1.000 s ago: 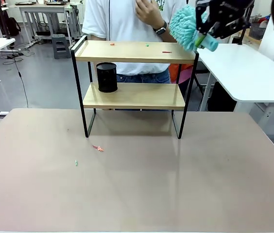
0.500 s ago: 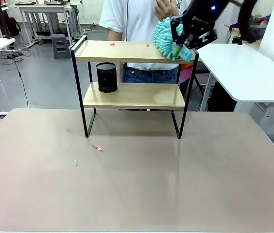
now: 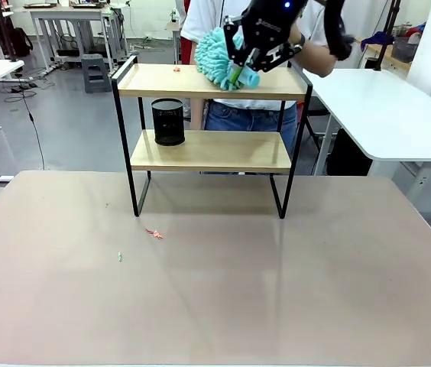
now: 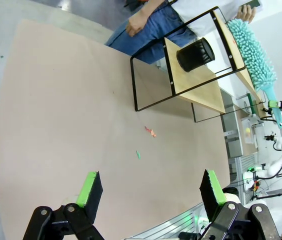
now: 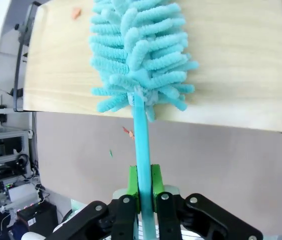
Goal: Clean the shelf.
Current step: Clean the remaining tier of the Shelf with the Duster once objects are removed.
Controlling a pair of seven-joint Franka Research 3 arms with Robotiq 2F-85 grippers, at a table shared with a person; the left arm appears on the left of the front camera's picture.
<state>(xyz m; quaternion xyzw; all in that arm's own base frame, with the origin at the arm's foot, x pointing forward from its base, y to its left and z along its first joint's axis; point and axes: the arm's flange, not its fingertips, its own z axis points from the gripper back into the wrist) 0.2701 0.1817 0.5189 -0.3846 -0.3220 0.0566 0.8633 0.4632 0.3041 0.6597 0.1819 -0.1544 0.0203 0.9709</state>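
Gripping a teal duster (image 3: 214, 55), right hand (image 3: 241, 73) just above the shelf (image 3: 162, 81)

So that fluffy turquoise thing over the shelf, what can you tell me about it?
It is a duster: a bushy head of soft turquoise chenille-like strands on a thin, smooth turquoise handle, plastic by the look. The right arm's green-padded fingers clamp the handle near its end. The head lies across the shelf's top wooden board, seemingly touching it.
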